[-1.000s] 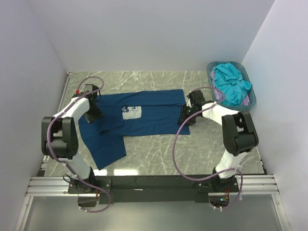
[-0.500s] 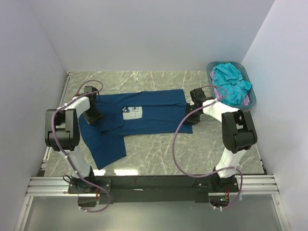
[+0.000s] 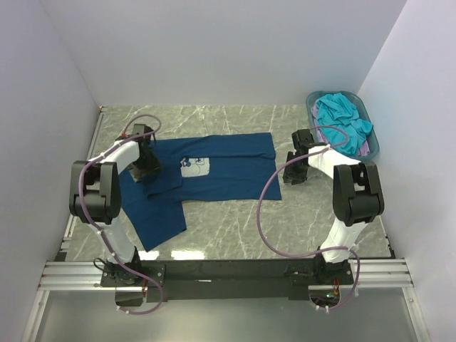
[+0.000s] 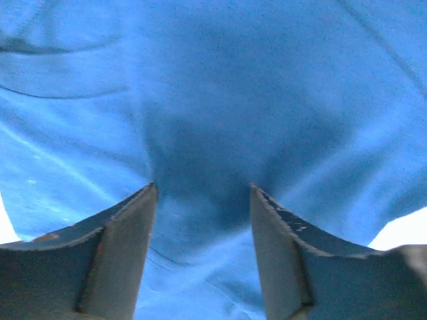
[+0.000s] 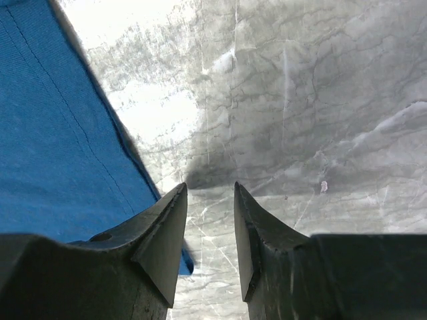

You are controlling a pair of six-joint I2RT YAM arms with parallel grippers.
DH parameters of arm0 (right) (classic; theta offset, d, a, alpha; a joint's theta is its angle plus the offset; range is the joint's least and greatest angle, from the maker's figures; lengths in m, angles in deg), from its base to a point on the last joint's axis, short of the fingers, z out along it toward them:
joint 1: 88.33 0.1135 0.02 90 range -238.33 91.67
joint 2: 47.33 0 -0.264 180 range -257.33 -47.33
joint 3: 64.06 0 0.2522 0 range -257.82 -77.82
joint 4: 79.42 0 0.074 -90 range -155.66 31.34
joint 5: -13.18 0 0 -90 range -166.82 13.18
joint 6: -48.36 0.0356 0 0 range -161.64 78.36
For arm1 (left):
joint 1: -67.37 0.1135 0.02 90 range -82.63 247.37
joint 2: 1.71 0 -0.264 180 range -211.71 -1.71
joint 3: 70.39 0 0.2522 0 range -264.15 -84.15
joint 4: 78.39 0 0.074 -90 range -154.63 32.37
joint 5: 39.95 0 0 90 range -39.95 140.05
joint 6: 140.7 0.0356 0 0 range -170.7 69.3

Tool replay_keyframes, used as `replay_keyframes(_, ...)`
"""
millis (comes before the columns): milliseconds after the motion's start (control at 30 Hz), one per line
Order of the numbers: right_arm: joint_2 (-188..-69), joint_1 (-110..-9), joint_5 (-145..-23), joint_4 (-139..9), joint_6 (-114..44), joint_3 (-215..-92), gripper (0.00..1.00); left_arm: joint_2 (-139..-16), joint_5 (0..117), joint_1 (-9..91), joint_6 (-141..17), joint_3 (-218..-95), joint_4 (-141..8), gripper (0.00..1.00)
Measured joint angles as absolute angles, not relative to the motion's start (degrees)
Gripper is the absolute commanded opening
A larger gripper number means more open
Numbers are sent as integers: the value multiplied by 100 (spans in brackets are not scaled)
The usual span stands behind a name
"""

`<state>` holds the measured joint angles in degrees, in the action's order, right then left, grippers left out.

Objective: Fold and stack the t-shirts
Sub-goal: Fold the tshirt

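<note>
On the grey marbled worktop (image 3: 235, 228), left of centre, a dark navy cloth t-shirt (image 3: 228, 167) lies partly folded. Its small white chest print (image 3: 194, 166) faces up, and one part of it reaches toward the near left. The left tool (image 4: 203, 190) sits low over the shirt's left end with its fingers apart. Navy cloth shows beneath them and none is pinched between. The right tool (image 5: 210, 190) is just past the shirt's right edge, over bare stone. Its fingers stand a narrow gap apart with nothing in it, and the hem runs beside one finger. At the far right, a teal plastic basket (image 3: 312, 112) holds a crumpled turquoise t-shirt (image 3: 342, 125). A pale lilac t-shirt (image 3: 365, 148) peeks out at the basket's near right rim.
</note>
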<state>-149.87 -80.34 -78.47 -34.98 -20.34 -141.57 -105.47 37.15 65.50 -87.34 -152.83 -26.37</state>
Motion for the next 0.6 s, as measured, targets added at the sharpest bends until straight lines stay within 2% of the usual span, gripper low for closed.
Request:
replay_keyframes(100,-14843,-7999,-7843,-3472,-2032,-14100,42,-10434,3765,6386,-8798,-15331,-2611,77)
replay_keyframes(200,-14500,-7889,-7829,-3446,-2019,-14008,42,-10071,3769,6469,-8848,-15320,-2495,79)
replay_keyframes(300,-14178,-7516,-7838,-3474,-1982,-13975,42,-9522,3724,6723,-8885,-15231,-2493,77)
replay_keyframes(433,-14251,-6926,-7888,-3498,-1949,-14146,42,-9022,3665,7061,-8852,-15076,-2534,67)
replay_keyframes(600,-14795,-6561,-8035,-3614,-1921,-14824,42,-9249,3859,6926,-8734,-15135,-2755,68)
